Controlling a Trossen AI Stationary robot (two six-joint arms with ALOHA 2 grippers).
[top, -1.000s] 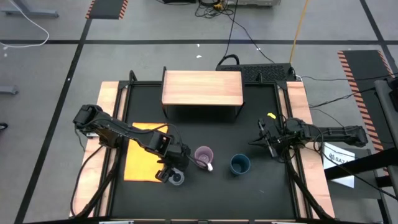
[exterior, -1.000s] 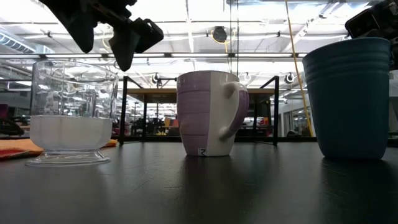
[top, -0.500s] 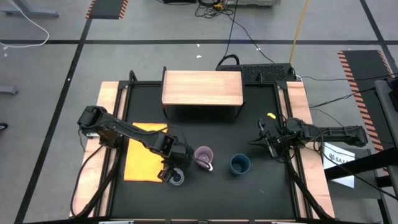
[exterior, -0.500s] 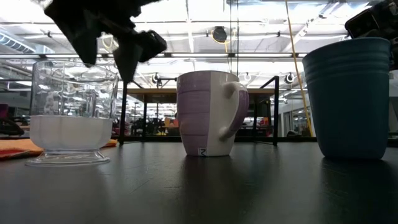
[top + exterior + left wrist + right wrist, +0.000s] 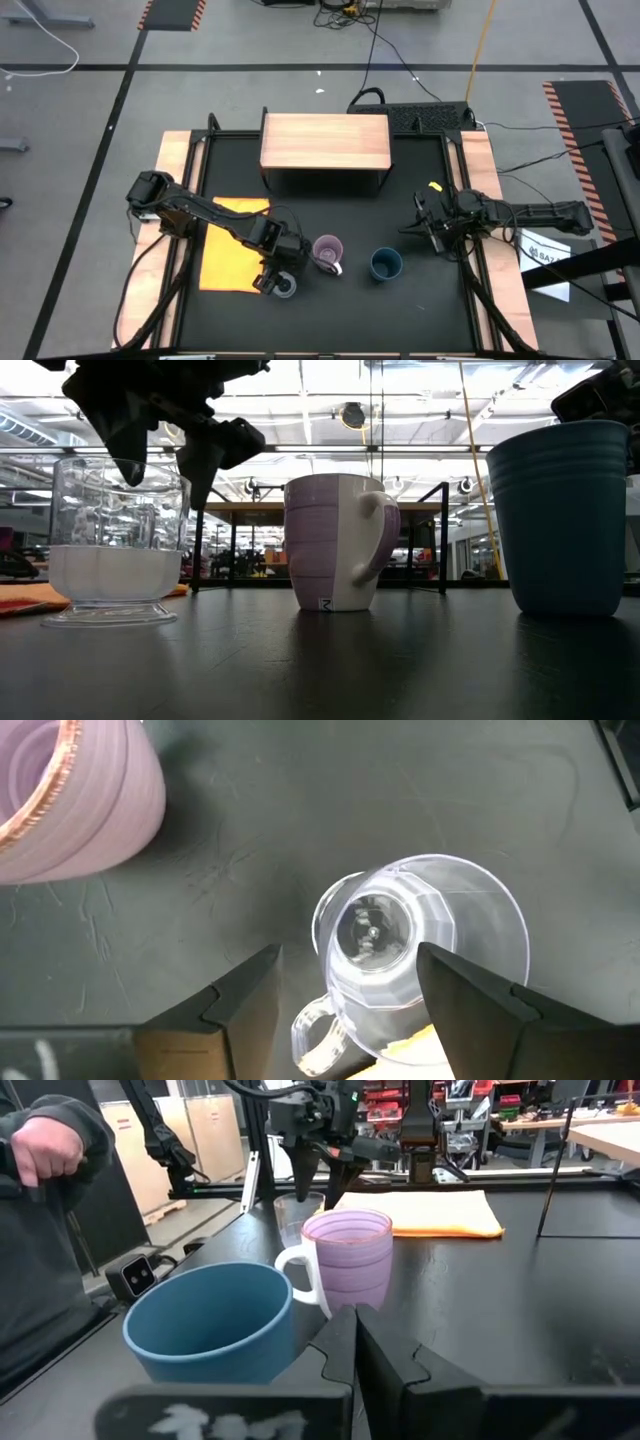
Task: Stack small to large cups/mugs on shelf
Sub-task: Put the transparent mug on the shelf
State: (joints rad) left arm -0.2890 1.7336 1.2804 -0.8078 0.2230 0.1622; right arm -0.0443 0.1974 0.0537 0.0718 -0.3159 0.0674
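On the left, near the front edge of the table, our left gripper hangs directly over the clear glass cup, fingers spread to either side of the rim and not yet touching it. The glass stands upright just off the corner of the yellow-orange mat. We judge the main risk is here: one finger landing on the rim or catching the little handle could tip the glass or skate it rightward.

Just to its right stands the purple mug, near enough to be bumped.

Further right sits the blue cup, and beyond it our right gripper waits, fingers pressed together.

The shelf lies at the far side, so a weak pinch on smooth glass could drop it during the carry.
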